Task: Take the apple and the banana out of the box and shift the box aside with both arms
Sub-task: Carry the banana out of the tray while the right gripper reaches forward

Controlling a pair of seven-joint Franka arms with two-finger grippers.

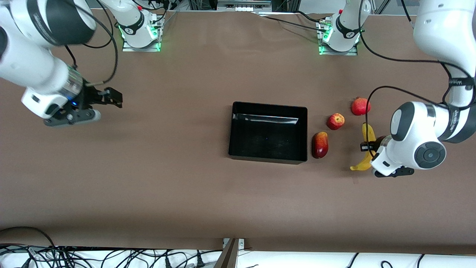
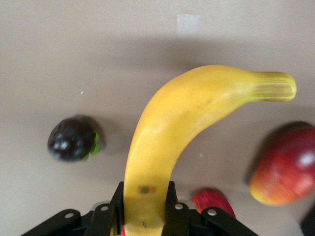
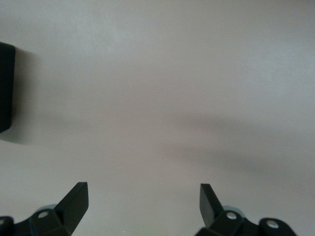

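The yellow banana (image 1: pixel 367 148) is held up over the left arm's end of the table, and my left gripper (image 1: pixel 369 147) is shut on its middle. In the left wrist view the banana (image 2: pixel 187 123) curves away from the left gripper (image 2: pixel 145 206), with a finger pressed on each side of it. The red apple (image 1: pixel 335 121) sits between the banana and the black box (image 1: pixel 238 128), which stands at the table's middle. My right gripper (image 1: pixel 111 98) hangs open over bare table toward the right arm's end. In the right wrist view the right gripper (image 3: pixel 143 201) holds nothing, and a corner of the box (image 3: pixel 6 88) shows.
A red-and-yellow mango (image 1: pixel 319 145) lies beside the box, nearer the front camera than the apple. A pomegranate (image 1: pixel 360 106) sits farther from the camera than the apple. A small dark round fruit (image 2: pixel 71 139) rests beside the banana. The mango (image 2: pixel 288 167) also shows there.
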